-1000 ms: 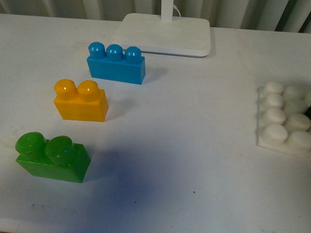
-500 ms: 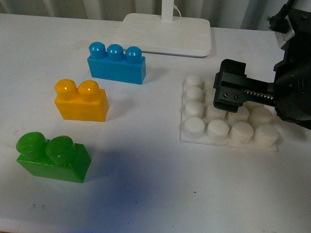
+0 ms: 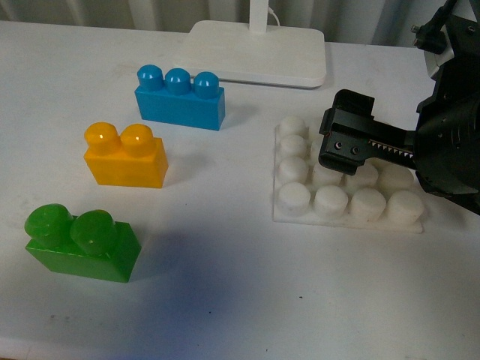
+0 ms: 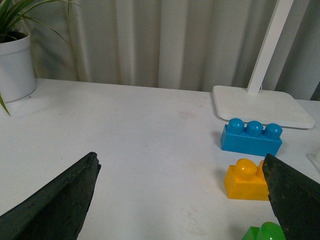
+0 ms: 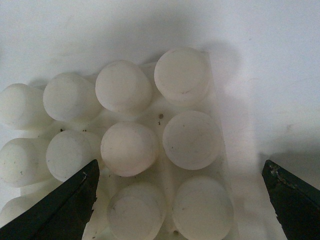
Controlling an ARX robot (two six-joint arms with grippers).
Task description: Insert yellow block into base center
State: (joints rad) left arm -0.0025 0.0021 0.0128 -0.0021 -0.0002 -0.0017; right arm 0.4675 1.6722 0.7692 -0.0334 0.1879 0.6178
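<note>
— Where is the yellow block [image 3: 125, 157]?
— It stands upright on the left side of the table, yellow-orange, with its two rounded studs on top.
— And the base [image 3: 352, 204]?
— It lies flat on the right, well apart from the block. It is a white square plate with round studs, and its far rows are partly hidden.

The right gripper [image 3: 346, 141] is showing a matte black blocky casing, small screws and a pale toothed rack; the left gripper [image 4: 179, 167] is appearing dark, rough and wedge-shaped.
</note>
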